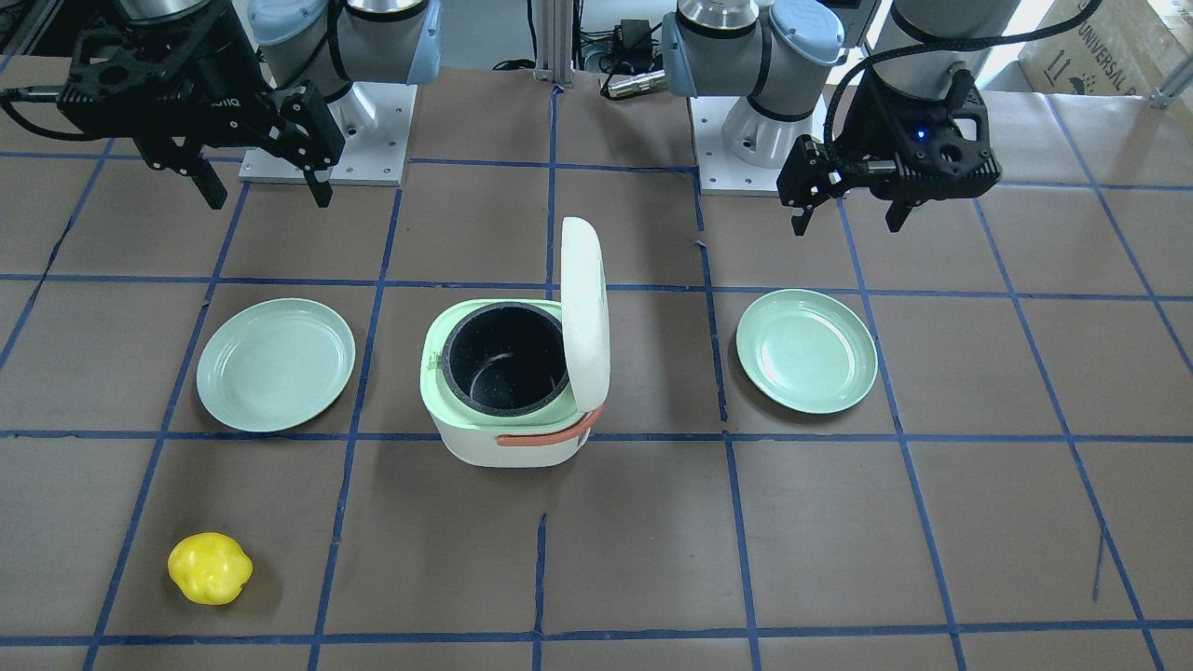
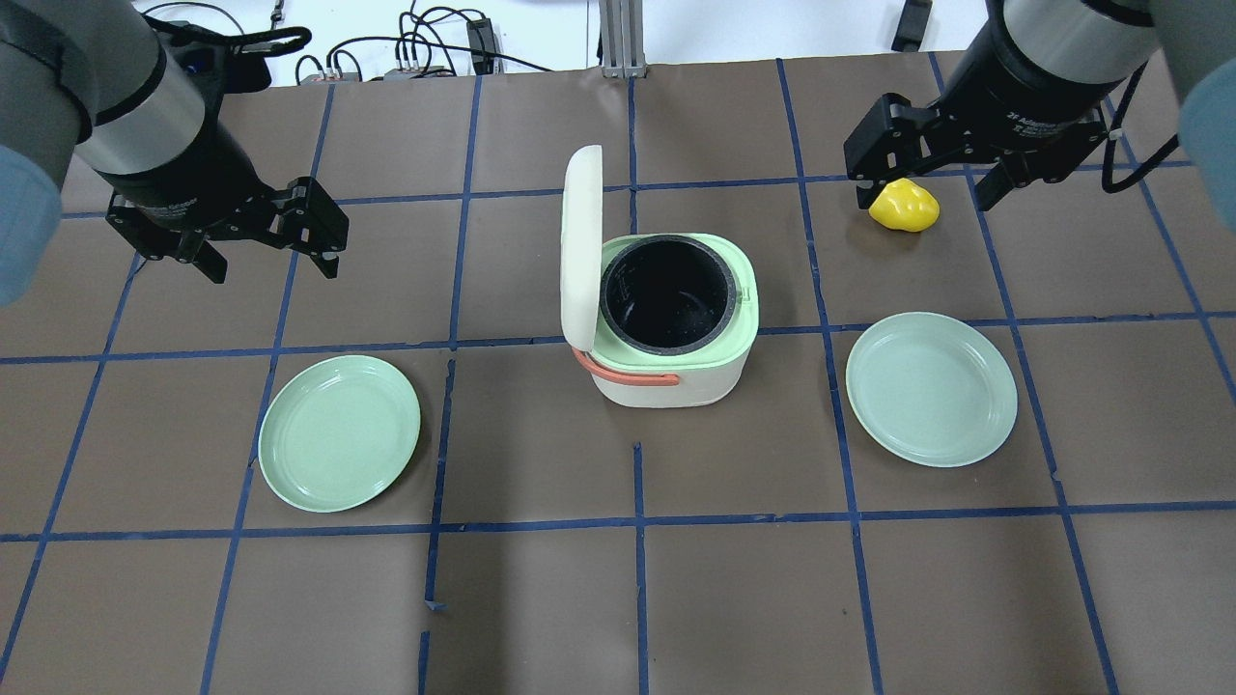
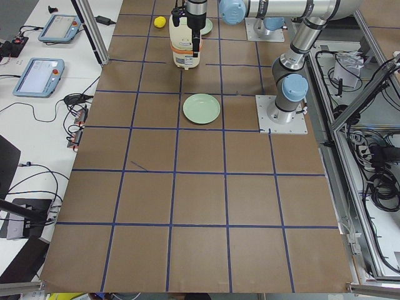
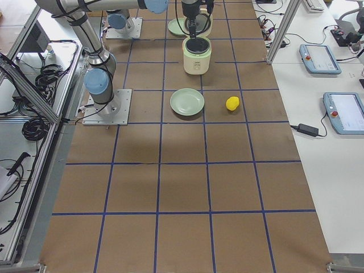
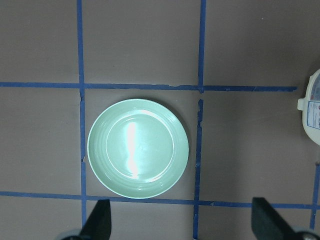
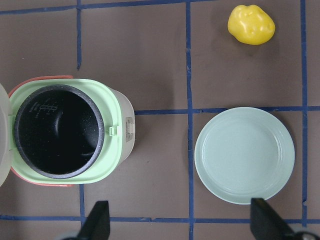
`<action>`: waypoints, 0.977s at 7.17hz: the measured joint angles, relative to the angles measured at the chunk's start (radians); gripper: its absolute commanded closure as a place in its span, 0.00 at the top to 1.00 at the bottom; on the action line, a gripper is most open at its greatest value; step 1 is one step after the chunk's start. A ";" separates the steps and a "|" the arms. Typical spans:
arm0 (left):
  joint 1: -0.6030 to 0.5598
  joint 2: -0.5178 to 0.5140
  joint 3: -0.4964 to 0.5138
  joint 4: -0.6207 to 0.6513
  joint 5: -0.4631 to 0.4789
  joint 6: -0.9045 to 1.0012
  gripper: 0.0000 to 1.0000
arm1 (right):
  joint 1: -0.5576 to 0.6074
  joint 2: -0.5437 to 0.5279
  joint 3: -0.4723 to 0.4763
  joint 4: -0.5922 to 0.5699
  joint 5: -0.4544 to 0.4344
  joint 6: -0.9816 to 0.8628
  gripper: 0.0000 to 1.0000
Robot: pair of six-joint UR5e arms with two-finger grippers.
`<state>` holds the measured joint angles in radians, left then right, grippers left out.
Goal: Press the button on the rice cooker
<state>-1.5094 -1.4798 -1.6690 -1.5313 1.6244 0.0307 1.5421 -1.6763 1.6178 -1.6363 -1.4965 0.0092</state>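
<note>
- Right gripper (image 1: 268, 198): fingers spread, nothing between them. Hangs high over the table (image 1: 652, 522), well apart from the cooker (image 1: 508, 438).
- Left gripper (image 1: 850, 224): also spread and empty, high above the left plate (image 5: 138, 148).
- Button (image 6: 113, 131): small mint tab on the cooker's green rim, on the robot's right side, opposite the lid (image 1: 584, 308).
- Lid stands upright and the pot (image 6: 59, 131) is bare. Judged: latch released, press done.
- Risk: a second, sideways push on the tab could slide the cooker, which is probably light, toward the left. Spread fingers could also catch the pot's edge.
- Risk: the left arm crossing low would strike the upright lid and slam it.
- Room: bare table lies between each gripper and the cooker.
- Right plate (image 6: 244, 155) lies near the button side, with the yellow lump (image 6: 251, 24) beyond it.
- Straight down from above looks open.
</note>
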 measured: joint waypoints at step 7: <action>0.000 0.000 0.000 0.000 0.000 0.000 1.00 | -0.004 0.006 0.032 0.001 -0.051 0.001 0.98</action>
<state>-1.5095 -1.4803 -1.6690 -1.5309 1.6245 0.0307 1.5385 -1.6700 1.6500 -1.6352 -1.5479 0.0097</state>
